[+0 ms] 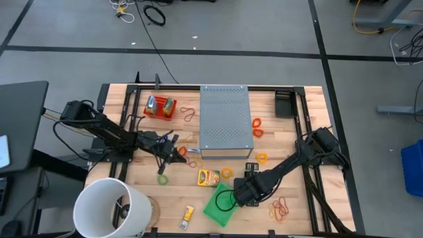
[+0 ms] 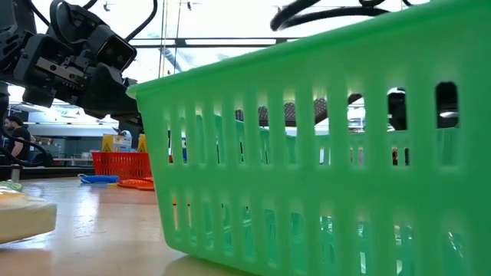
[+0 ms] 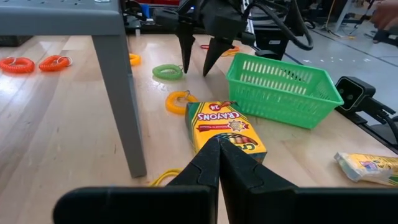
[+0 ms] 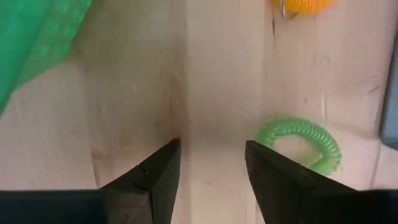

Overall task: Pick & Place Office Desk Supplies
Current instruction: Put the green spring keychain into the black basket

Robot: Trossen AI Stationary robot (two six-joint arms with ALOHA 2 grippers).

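Office supplies lay scattered over the wooden surface (image 1: 310,106): a green coil loop (image 4: 303,145) sat just beside the right gripper (image 4: 212,163), whose fingers stood apart with only bare wood between them, and a yellow loop (image 4: 305,5) lay farther off. A crayon packet (image 3: 225,126) rested beyond the left gripper (image 3: 219,149), near the green basket (image 3: 283,88).

The likeliest slip, as I judged it, was a miss. The green loop lay outside the right finger rather than between the two, so a straight descent would have pinched wood or nudged the springy coil aside. The basket edge also sat close on the other side and could have been bumped.

In the overhead view the right arm reached inward, its gripper pointing down beside the basket. The left arm stretched toward the grey perforated box (image 1: 225,121), its gripper pressed together on nothing visible.
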